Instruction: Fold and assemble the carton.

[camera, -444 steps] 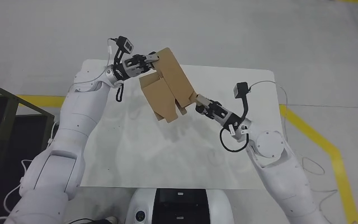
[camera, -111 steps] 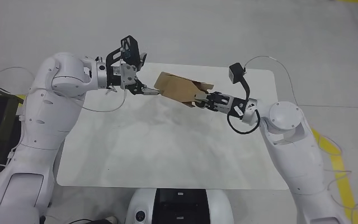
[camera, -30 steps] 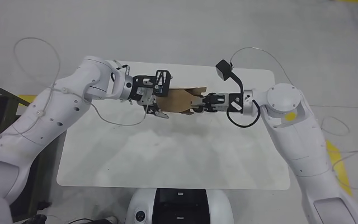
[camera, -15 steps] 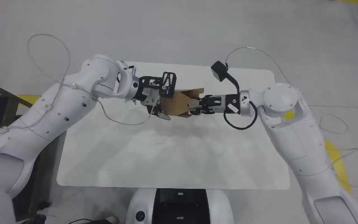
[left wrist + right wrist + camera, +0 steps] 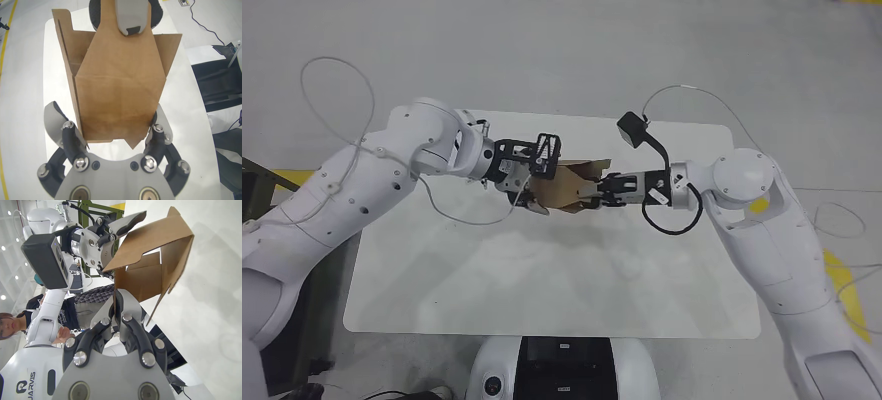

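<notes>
- The carton point(image 5: 567, 185) is held in the air over the far part of the table point(image 5: 542, 290), apparently so that its flaps stay free.
- One panel edge is pinched in the narrowly closed right gripper point(image 5: 114, 306).
- The other end is straddled by the left gripper point(image 5: 107, 113), jaws spread wide.
- The long axis runs from gripper to gripper, with the tapered flap towards the right one.

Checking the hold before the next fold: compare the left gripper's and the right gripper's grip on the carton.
The left gripper is spread wide, fingers straddling one end of the carton; the right gripper is pinched shut on one thin flap. The left gripper spans the carton's whole width, the right gripper only a panel's edge. Both are at the carton, at opposite ends.
</notes>
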`<state>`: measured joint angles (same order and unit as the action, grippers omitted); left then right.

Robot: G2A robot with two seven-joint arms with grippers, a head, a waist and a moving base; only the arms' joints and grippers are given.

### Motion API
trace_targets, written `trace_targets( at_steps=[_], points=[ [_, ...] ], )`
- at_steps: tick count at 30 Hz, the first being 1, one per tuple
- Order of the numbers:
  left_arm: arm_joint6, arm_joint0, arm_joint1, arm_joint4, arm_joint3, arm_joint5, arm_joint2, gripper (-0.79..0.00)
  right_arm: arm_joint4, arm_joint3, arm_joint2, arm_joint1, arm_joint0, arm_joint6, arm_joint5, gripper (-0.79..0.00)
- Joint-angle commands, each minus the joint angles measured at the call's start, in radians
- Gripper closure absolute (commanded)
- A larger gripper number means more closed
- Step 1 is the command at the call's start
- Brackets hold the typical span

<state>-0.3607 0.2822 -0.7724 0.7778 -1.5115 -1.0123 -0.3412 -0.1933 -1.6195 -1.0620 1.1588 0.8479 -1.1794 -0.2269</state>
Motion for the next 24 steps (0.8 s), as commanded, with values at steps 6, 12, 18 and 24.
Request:
trace_targets(
  at_steps=[6,12,18,24],
  points=[
    [0.031,-0.024,0.010,0.014,-0.009,0.000,0.034,-0.372,-0.005,0.001,0.005,-0.003,-0.002,0.001,0.000,0.000],
    [0.059,-0.042,0.016,0.027,-0.007,0.000,0.052,-0.351,-0.012,0.006,0.016,-0.003,-0.014,0.002,0.001,0.000],
    [0.082,-0.052,0.021,0.043,-0.004,0.000,0.058,-0.305,-0.016,0.010,0.029,-0.002,-0.026,0.009,-0.003,0.000],
    [0.096,-0.050,0.025,0.057,-0.001,0.000,0.056,-0.169,-0.021,0.013,0.039,-0.002,-0.032,0.018,-0.007,-0.271]
  ],
)
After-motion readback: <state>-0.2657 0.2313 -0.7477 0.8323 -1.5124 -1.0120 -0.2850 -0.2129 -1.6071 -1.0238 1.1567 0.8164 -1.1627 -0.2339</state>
